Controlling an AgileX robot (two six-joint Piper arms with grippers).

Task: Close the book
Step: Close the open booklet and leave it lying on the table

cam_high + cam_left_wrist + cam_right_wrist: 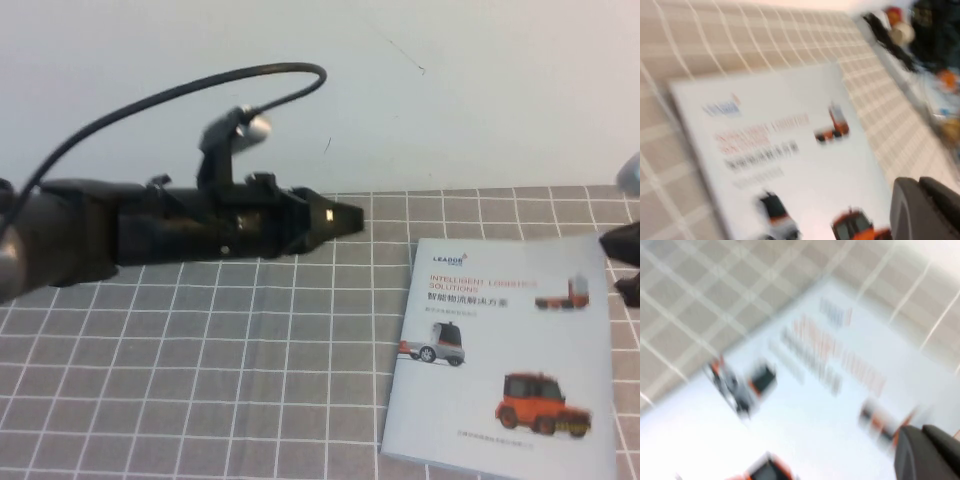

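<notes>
High view shows not quite closed book point(505, 350) between left hand point(345, 218), right hand point(624, 265).

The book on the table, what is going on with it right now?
The book lies on the checked cloth with its front cover still raised at the far right, so it is not quite closed. The left gripper hangs above the cloth, to the left of the book and apart from it. The right gripper is near the book's far right corner, mostly out of view. Whether it touches the book cannot be told.
</notes>
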